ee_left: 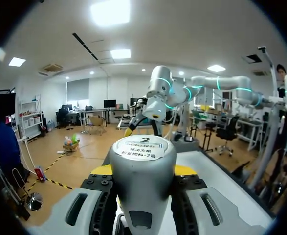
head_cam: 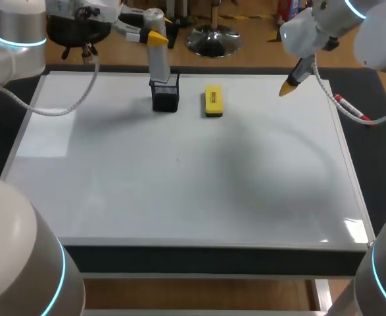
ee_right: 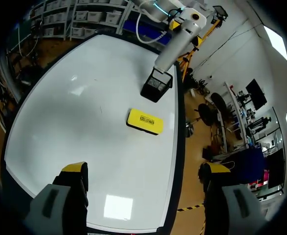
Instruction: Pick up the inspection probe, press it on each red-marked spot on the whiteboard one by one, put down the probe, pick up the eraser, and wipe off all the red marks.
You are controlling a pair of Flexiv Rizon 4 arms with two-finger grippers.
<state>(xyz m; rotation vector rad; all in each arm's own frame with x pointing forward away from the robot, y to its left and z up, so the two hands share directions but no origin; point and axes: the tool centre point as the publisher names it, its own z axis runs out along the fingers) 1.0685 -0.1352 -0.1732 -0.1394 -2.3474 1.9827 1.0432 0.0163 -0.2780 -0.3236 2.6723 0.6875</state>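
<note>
The whiteboard [head_cam: 179, 197] lies flat on the dark worktop [head_cam: 380, 138] and fills most of it. Only the head view shows you the red pen [head_cam: 350, 109] lying on the worktop, just right of the board.

Only the right wrist view shows you the right claw [ee_right: 144, 170] well. Its two yellow tips stand wide apart and hold nothing. In the head view you see just one of its tips, hanging over the far right part of the board. That arm comes in from the far right corner.

The yellow eraser [head_cam: 213, 101] lies flat on the far middle of the board. Just left of it stands a small black mesh holder [head_cam: 166, 97].

The probe [head_cam: 158, 64] is a gray, round stick, and its lower end hangs just over the holder. Only the left wrist view shows you the round white label on its top well.

The left claw [ee_left: 143, 170] is closed on the probe, with one yellow tip on each side. That arm comes in from the far left.
</note>
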